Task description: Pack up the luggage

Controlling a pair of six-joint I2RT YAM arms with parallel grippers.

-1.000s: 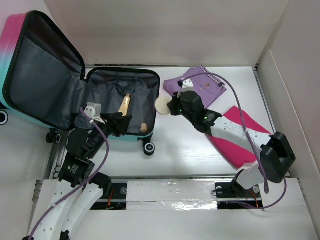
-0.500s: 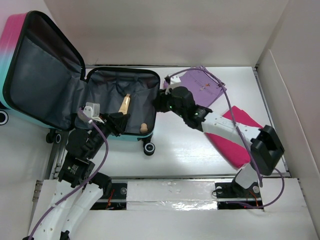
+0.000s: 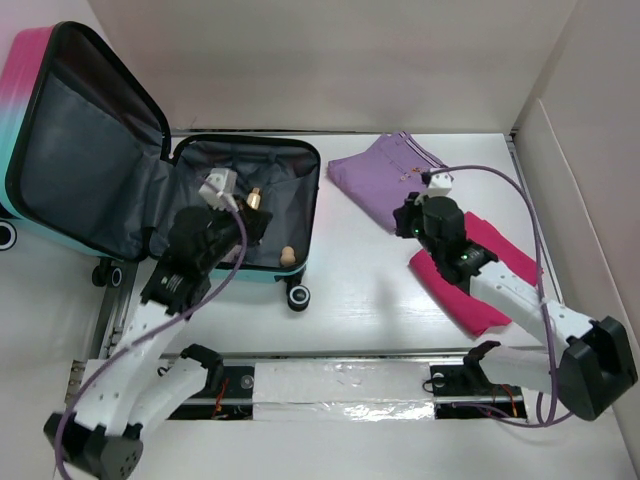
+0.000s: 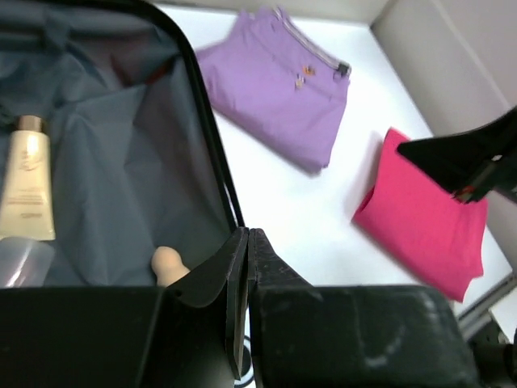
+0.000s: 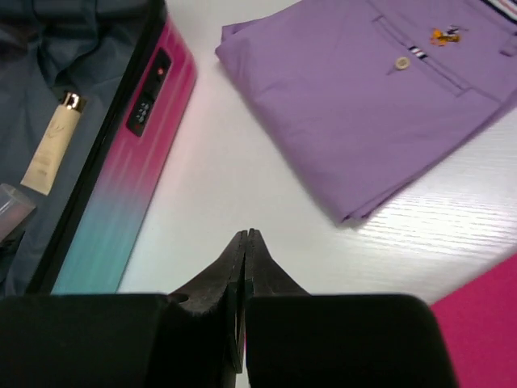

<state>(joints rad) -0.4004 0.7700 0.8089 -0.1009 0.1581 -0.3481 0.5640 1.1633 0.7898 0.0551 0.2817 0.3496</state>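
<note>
While the overhead view hides both sets of fingertips, the wrist cameras show the left gripper (image 4: 246, 242) and the right gripper (image 5: 245, 242) each pressed together, empty. The left arm reaches over the open luggage (image 3: 285, 190) at the far left. The right arm hangs beside the folded purple trousers (image 5: 363, 105). The luggage's grey lining holds a cream tube (image 4: 28, 186), and its shell fades from pink to teal.

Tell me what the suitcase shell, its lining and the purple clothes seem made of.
Luggage shell: likely hard plastic, smooth with soft sheen.
Lining: thin dark grey fabric, it wrinkles and sags.
Purple garment: matte woven cloth, probably cotton; stitched pocket and button show.
</note>
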